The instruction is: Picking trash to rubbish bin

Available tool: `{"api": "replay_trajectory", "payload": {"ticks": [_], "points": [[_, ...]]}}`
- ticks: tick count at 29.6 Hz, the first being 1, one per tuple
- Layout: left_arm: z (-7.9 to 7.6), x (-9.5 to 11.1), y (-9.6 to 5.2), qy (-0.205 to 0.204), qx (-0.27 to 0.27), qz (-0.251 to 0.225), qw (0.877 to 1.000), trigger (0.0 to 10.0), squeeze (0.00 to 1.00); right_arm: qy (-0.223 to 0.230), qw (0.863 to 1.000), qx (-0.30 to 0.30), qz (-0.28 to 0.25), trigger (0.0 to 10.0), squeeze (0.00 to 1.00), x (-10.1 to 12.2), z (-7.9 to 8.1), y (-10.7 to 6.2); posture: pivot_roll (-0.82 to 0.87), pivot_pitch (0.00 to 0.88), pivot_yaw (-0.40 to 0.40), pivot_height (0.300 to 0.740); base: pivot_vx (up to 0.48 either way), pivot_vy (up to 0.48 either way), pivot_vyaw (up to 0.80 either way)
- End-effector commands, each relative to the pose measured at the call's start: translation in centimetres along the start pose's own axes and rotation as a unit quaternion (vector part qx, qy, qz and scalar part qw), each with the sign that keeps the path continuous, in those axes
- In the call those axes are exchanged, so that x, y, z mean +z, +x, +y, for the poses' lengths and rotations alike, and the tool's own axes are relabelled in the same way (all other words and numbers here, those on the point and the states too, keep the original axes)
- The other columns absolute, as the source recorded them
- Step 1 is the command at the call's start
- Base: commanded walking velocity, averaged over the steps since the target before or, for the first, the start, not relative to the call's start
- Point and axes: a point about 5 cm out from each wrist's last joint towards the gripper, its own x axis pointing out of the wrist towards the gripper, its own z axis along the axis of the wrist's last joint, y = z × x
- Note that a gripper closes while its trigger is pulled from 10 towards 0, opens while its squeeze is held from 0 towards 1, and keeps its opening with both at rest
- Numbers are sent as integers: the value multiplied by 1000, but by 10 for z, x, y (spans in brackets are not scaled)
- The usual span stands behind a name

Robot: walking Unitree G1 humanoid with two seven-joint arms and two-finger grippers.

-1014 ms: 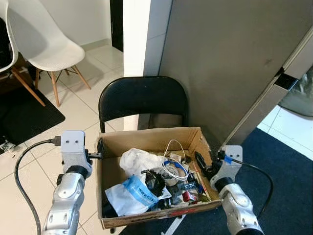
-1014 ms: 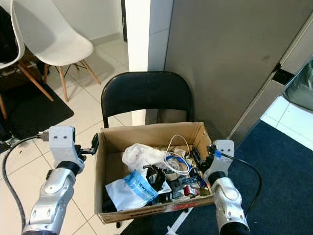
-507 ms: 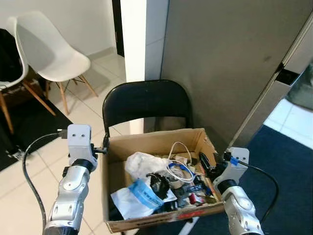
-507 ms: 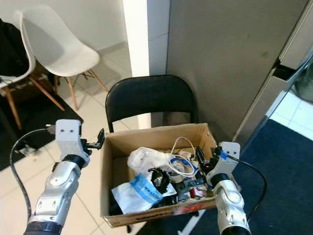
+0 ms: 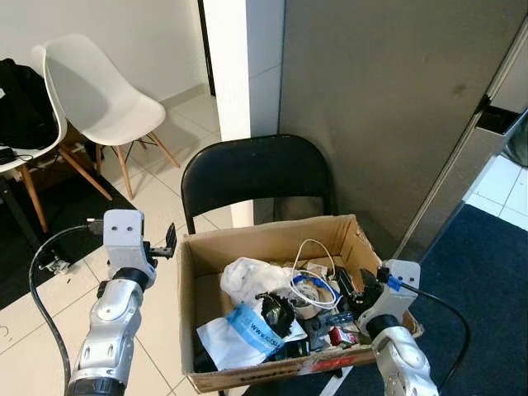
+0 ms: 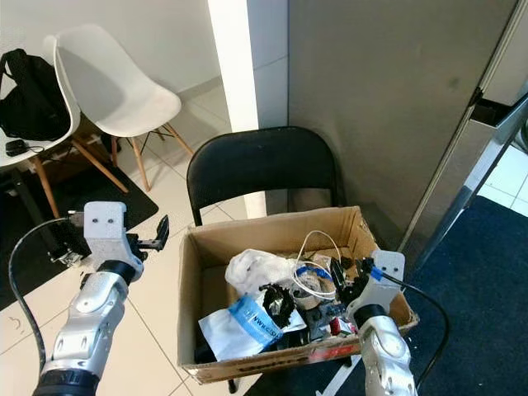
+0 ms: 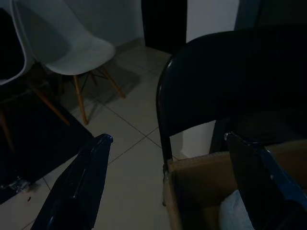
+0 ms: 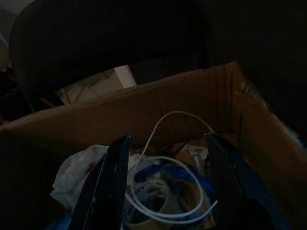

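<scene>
Cardboard box point(image 5: 272, 247) of trash between both grippers' wide-open jaws: left gripper point(image 5: 169, 242), right gripper point(image 5: 351, 285).

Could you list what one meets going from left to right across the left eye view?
Black bag → white chair → left gripper → cardboard box → right gripper → dark blue carpet.

Brown cardboard box point(image 5: 272, 246) ahead. Inside: white plastic bag point(image 5: 247, 276), blue label with white lettering point(image 5: 257, 328), white cable loop point(image 5: 312, 272), small red item point(image 5: 339, 336). Black folding chair point(image 5: 258, 175) at 12 o'clock. White shell chair point(image 5: 91, 82), wooden legs, at 10 o'clock. Dark blue carpet point(image 5: 487, 280) at 3 o'clock. My arms silver, fingers black.
</scene>
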Motion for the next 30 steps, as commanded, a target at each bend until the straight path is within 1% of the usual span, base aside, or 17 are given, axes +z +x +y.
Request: {"api": "replay_trajectory", "payload": {"ticks": [1, 2, 4, 14, 21, 30], "points": [[9, -4, -2, 8, 10, 9, 1000, 10000, 0, -5, 1000, 4, -6, 10000, 0, 4, 0, 1, 62, 102, 78, 740, 0, 0, 0], [10, -4, -2, -6, 10, 6, 1000, 10000, 0, -7, 1000, 7, -3, 10000, 0, 5, -1, 3, 65, 108, 67, 740, 0, 0, 0], [10, -3, -3, -16, 10, 0, 1000, 10000, 0, -8, 1000, 11, 1, 10000, 0, 5, -1, 5, 66, 108, 65, 740, 0, 0, 0], [4, -8, -9, -27, 3, 0, 1000, 10000, 0, -12, 1000, 23, 7, 10000, 0, 4, 3, 8, 61, 101, 59, 740, 0, 0, 0], [2, -6, -8, -38, 6, -5, 999, 10000, 0, -8, 999, 29, 16, 10000, 0, 2, 3, 7, 57, 110, 53, 740, -259, 0, 0], [0, -4, -8, -42, 6, -10, 999, 10000, 0, -12, 999, 30, 21, 10000, 0, 1, 2, 5, 49, 115, 44, 740, -341, 0, 0]]}}
